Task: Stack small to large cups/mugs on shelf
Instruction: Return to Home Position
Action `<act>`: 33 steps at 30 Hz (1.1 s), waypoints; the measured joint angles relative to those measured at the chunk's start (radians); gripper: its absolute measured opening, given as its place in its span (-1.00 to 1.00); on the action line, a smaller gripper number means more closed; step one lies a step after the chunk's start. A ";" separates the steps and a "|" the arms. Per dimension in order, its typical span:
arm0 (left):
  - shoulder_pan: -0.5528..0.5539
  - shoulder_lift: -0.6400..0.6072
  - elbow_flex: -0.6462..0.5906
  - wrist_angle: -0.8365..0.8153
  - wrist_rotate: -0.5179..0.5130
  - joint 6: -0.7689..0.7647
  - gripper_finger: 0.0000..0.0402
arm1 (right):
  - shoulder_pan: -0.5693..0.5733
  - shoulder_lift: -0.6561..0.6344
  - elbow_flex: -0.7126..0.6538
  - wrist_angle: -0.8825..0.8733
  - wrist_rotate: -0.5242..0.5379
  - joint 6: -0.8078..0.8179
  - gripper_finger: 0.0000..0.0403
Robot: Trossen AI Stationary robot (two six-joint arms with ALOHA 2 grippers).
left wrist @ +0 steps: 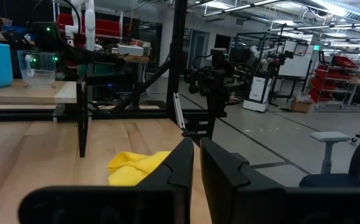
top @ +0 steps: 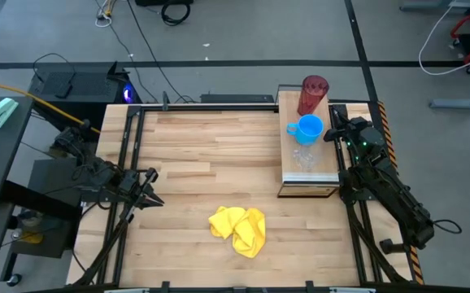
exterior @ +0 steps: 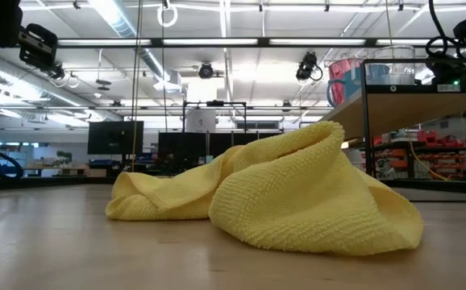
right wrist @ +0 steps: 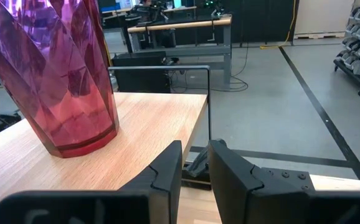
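Observation:
Three cups stand in a row on the shelf [top: 323,167] at the table's right. The dark red ribbed tumbler [top: 313,95] is at the far end, the blue mug [top: 307,129] in the middle, and the small clear cup [top: 303,157] toward the near end. Each rests upright on its base. My right gripper [top: 332,115] hovers beside the shelf's far end, next to the tumbler [right wrist: 55,74]. It stands slightly open [right wrist: 194,165] with nothing between its fingers. My left gripper [top: 157,200] waits at the table's left edge, its fingers together [left wrist: 196,162], pointing level across the table.
A crumpled yellow cloth [top: 239,229] lies on the tabletop near the front edge, between the two arms. It spans the middle of the low view [exterior: 281,193]. The shelf stands raised on dark legs [left wrist: 82,127]. Bare wood stretches between the cloth and the shelf.

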 joint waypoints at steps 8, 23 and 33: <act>0.000 0.000 0.000 0.000 0.000 0.000 -0.85 | 0.000 0.000 0.000 0.000 0.000 0.000 -0.58; 0.000 0.000 0.000 0.000 0.000 0.000 -0.83 | 0.000 0.000 0.000 0.000 0.000 0.000 -0.58; 0.000 0.000 0.000 0.000 0.000 0.000 -0.84 | 0.000 0.000 0.000 0.000 0.000 0.000 -0.58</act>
